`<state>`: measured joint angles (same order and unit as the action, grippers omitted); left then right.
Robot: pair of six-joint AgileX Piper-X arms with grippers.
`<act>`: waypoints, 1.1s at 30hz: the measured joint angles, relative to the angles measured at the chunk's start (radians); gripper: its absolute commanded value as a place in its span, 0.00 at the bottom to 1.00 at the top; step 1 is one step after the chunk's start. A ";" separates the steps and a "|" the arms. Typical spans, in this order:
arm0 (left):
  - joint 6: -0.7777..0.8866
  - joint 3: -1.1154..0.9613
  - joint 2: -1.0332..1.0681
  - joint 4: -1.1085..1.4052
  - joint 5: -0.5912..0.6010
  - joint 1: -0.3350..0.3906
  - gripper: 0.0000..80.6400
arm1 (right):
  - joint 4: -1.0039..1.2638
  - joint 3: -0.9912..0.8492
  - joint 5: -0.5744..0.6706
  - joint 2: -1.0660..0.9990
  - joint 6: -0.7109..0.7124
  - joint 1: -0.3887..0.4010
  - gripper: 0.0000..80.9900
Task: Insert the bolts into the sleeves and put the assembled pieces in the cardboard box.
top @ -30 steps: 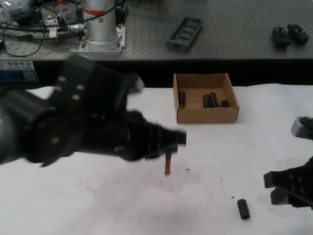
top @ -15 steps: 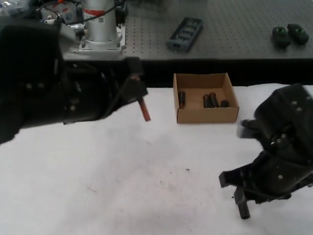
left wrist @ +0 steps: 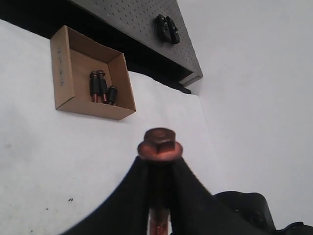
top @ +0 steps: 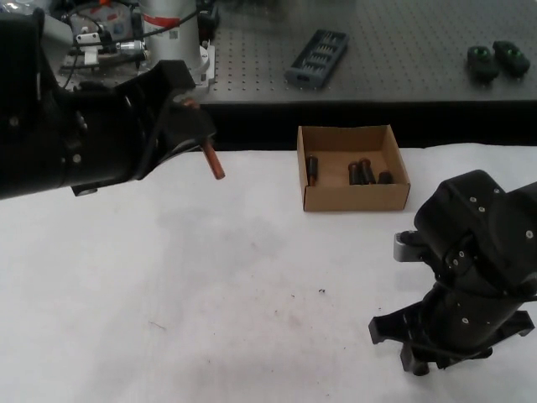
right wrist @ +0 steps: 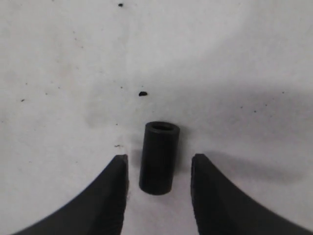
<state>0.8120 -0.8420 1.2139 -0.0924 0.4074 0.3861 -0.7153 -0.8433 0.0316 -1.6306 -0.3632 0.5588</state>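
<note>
Stretching a white sheet over the desk (top: 210,319), meeting a grey perforated plate (top: 403,59) at the back. Hanging the bulky black left arm (top: 75,151) in the air over the sheet's far left part. Crouching the black right arm (top: 478,260) low over the near right corner. Housing a few dark assembled pieces (top: 361,173) on the floor of an open brown cardboard box (top: 352,197), standing at the sheet's back edge between the two arms. Pinching a copper-coloured hex-head bolt (left wrist: 160,147) by its shank in the left jaws, holding it off the sheet, left of the box and apart from it. Spreading the right jaws on either side of a short black cylindrical sleeve (right wrist: 159,156) lying on the sheet, leaving a gap at each finger (right wrist: 110,196).
</note>
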 measured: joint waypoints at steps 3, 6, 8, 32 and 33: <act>0.000 0.000 0.000 0.000 0.000 0.000 0.01 | 0.004 0.000 -0.015 -0.019 0.000 0.000 0.39; 0.003 0.000 0.000 0.000 0.002 0.000 0.01 | 0.010 0.000 -0.021 -0.035 0.000 0.000 0.39; 0.003 0.000 0.000 0.000 0.007 0.000 0.01 | 0.011 -0.003 -0.022 -0.042 0.000 0.000 0.39; 0.056 0.001 0.025 0.289 0.162 0.000 0.01 | 0.411 0.218 0.347 0.270 0.241 -0.009 0.07; 0.074 0.001 0.037 0.322 0.171 0.000 0.01 | 0.473 0.257 0.402 0.315 0.247 -0.013 0.07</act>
<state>0.8861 -0.8410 1.2506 0.2291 0.5782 0.3861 -0.2425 -0.5865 0.4340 -1.3153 -0.1161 0.5460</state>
